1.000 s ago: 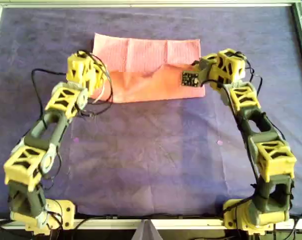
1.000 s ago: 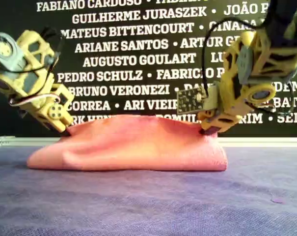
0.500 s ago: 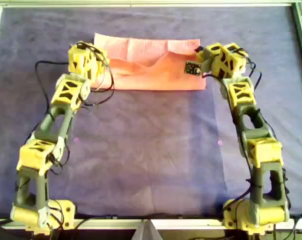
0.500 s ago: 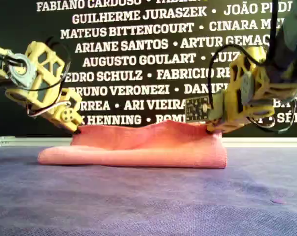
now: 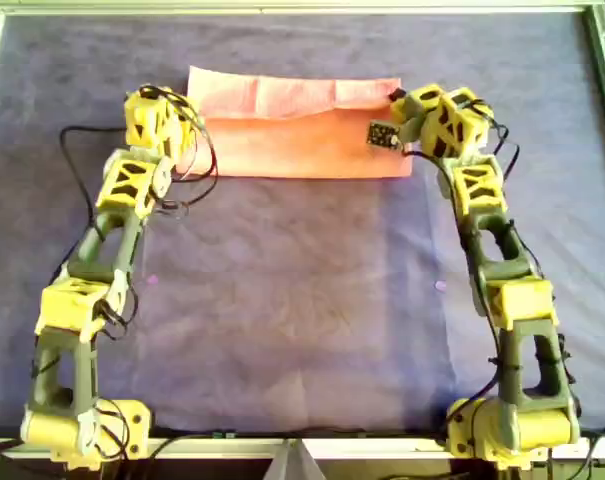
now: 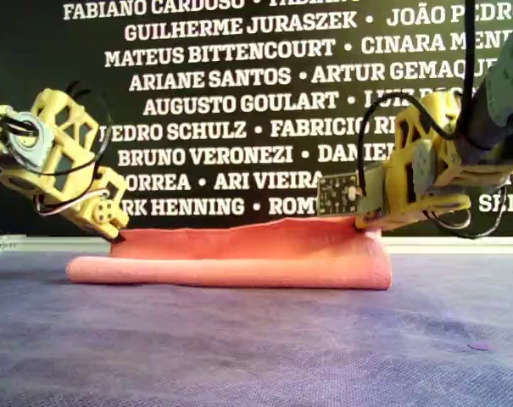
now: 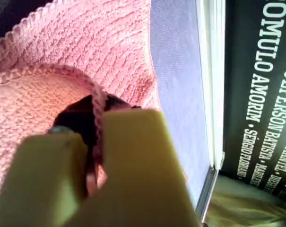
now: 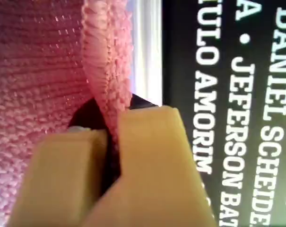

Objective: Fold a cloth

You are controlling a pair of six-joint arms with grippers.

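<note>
Cloth (image 5: 302,130): salmon-pink, lying folded double on the purple-grey table covering (image 5: 302,300), toward 12 o'clock of the overhead view, near the far frame rail (image 5: 282,6).
Long axis: runs from 9 o'clock to 3 o'clock in the overhead view; the short way runs 12 to 6.
Fold: the rounded folded edge faces 6 o'clock; the loose edges lie toward 12 o'clock, where a strip of the lower layer shows beyond the upper one.
Left gripper (image 7: 93,142): at the cloth's 9 o'clock end in the overhead view (image 5: 157,120); its yellow jaws are pinched together on a stitched hem of the cloth.
Right gripper (image 8: 112,142): at the 3 o'clock end in the overhead view (image 5: 407,115); jaws clamped on a bunched edge of the cloth.
Exterior view: the cloth (image 6: 239,259) is a long band, its upper layer held up off the table between the grippers, a little higher at the exterior view's right, under the right gripper (image 6: 362,222).
Backdrop: black wall (image 6: 239,102) with white printed names.
</note>
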